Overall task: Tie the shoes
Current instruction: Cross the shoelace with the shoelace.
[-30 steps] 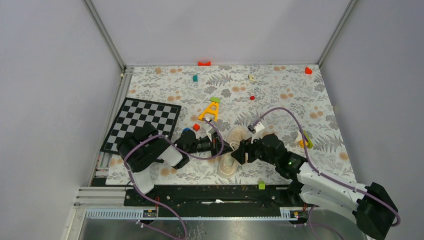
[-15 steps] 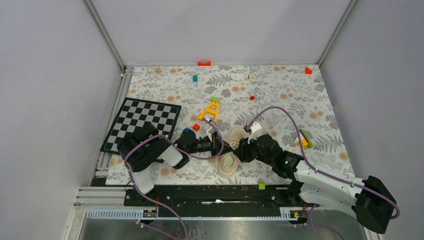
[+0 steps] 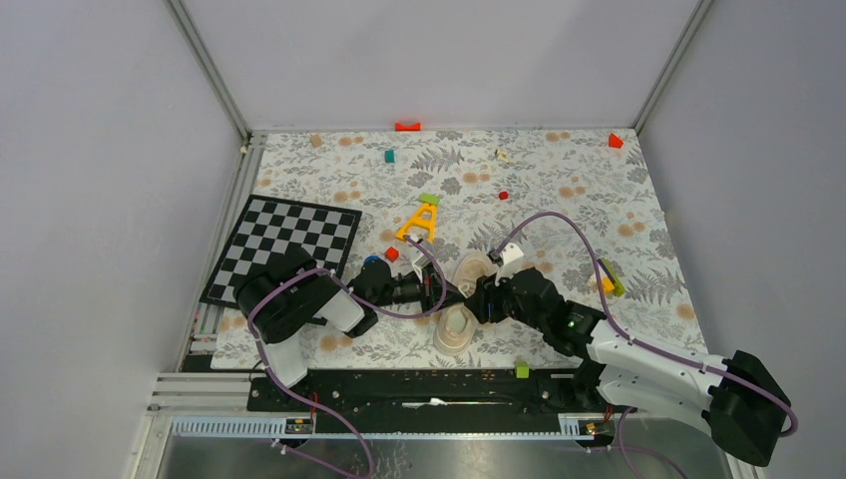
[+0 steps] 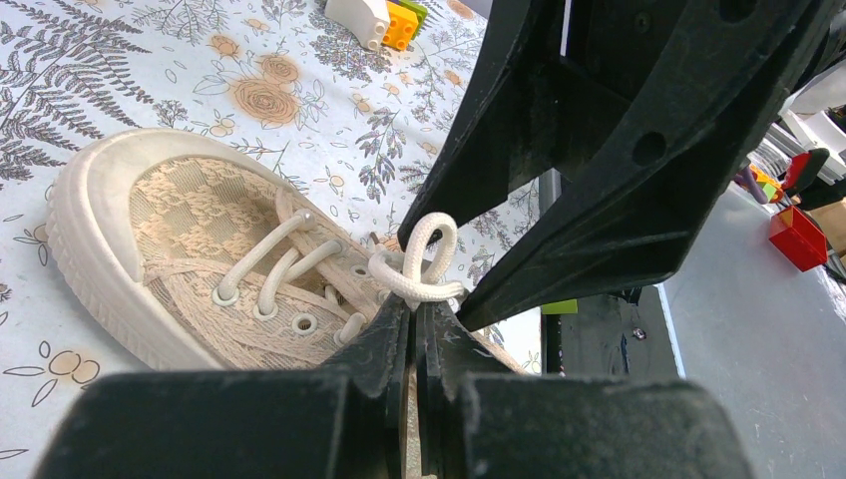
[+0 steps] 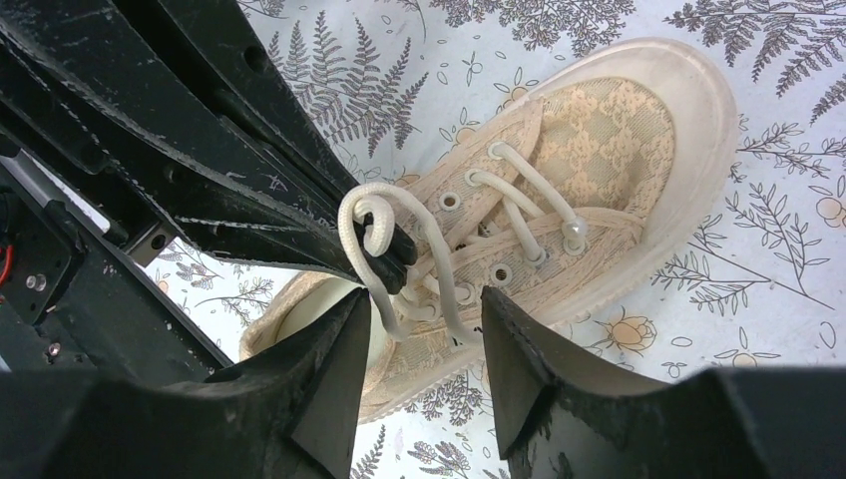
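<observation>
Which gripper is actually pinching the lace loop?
The left gripper: it is shut on the lace loop above the sneaker. The right gripper has its jaws standing apart, clamping nothing.

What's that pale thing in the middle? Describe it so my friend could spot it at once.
Find the flowered table, then the chessboard at its left. To the board's right, near the front edge, lies a cream sneaker with pale laces. It is the only shoe, much larger than the bright blocks around it.
</observation>
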`<state>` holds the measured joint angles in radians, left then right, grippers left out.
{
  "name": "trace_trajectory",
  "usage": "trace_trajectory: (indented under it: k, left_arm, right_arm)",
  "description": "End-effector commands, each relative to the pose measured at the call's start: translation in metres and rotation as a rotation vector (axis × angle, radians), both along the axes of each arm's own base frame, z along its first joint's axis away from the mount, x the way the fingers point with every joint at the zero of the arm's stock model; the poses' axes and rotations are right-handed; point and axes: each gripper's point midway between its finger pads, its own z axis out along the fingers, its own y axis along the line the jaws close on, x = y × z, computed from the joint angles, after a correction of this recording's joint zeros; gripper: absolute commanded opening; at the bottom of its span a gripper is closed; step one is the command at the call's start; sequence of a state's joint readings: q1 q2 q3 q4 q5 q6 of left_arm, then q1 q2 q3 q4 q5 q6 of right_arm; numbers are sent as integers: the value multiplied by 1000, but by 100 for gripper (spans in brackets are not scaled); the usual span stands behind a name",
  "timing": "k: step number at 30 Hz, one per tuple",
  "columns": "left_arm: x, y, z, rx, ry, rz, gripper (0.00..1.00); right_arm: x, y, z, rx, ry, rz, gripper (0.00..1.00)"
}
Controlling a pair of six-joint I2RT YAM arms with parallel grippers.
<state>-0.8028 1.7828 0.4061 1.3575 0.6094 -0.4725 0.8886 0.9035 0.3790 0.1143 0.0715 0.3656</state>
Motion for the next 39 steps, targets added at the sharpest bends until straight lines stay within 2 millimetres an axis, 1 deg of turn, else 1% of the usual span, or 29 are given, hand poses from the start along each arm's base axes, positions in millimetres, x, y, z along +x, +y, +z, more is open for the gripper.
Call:
trace_trajectory:
  k: [1,7,12,19,26,29,31,36,39]
  left_arm:
    - [7,-4,22,-70,-63,5,0]
    - [7,-5,22,-71,-62,3,0]
    - [7,-5,21,-70,-59,1,0]
    - [7,-5,22,-72,-60,1,0]
    - [7,-5,22,-72,-59,1,0]
    - [7,-5,23,-73,-60,0,0]
    - [7,-5,23,-73,-59,0,0]
    - [6,-4,22,-72,-59,1,0]
    - [5,-4,22,-70,-58,-3,0]
  right_arm:
    - [10,8,24,44,-54,-27,54]
    - [10,11,27,21,-77,-26,54]
    - [11,12,29,-1,-96,-38,52]
    - [12,13,24,-56,-98,-41,47]
    - [12,12,24,-63,-110,-52,35]
    - [12,11,24,-63,-109,-56,24]
    - [12,11,22,-65,-105,-58,13]
    - [10,10,18,-49,-98,-60,0]
    - [6,11,19,-10,-94,-56,0]
